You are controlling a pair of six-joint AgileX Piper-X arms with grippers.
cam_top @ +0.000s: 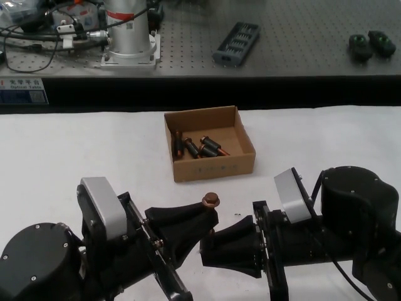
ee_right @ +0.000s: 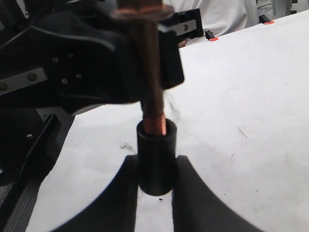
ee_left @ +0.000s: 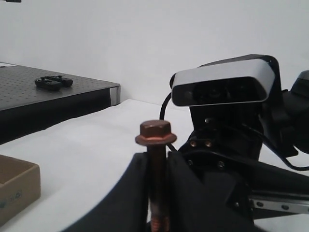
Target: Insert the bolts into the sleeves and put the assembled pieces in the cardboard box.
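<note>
While white, bench (cam_top: 62, 144); past box (cam_top: 213, 166), perforated table (cam_top: 301, 37)

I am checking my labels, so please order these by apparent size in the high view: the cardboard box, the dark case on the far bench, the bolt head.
1. cardboard box
2. dark case; it lies farther from the camera, so this is appearance only
3. bolt head, smallest although nearest

White bench sheet (cam_top: 75, 144), perforated metal table (cam_top: 301, 56) behind, silver post (cam_top: 128, 25), dark slotted case (cam_top: 236, 42), cables (cam_top: 37, 39)
</note>
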